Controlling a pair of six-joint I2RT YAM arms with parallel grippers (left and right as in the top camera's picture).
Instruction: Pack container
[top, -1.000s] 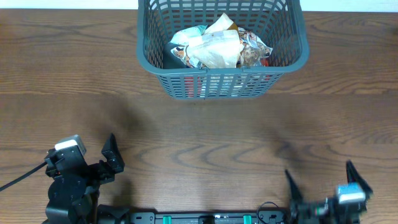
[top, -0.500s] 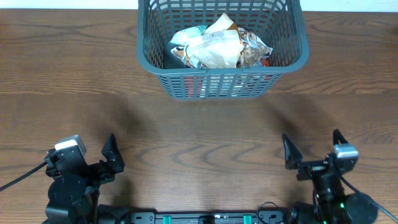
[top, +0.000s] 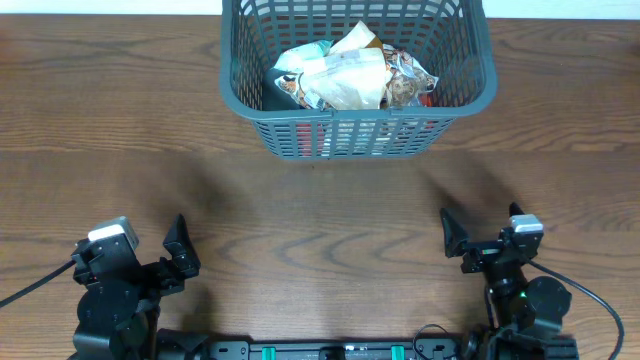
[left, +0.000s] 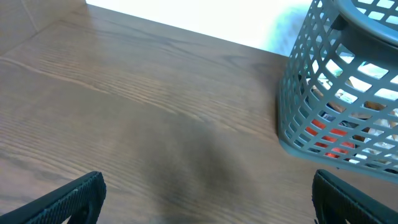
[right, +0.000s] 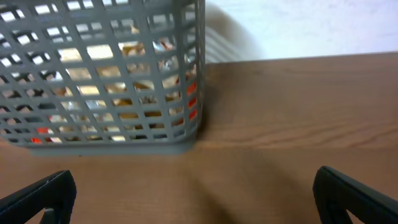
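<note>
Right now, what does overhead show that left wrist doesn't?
Overhead only: the right gripper, open and empty, and the packets heaped inside the container, seen through its open top.
Left wrist only: a low, side-on look at the container's bottom corner sitting on the table.
Both: the container's slotted wall with red packaging behind it, bare wood in front of it, and the left gripper, open and holding nothing.

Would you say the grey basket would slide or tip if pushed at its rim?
Likely slides, not tips: the basket sits broad and low on the smooth table. Its slotted walls probably flex slightly. The packets inside seem light.
</note>
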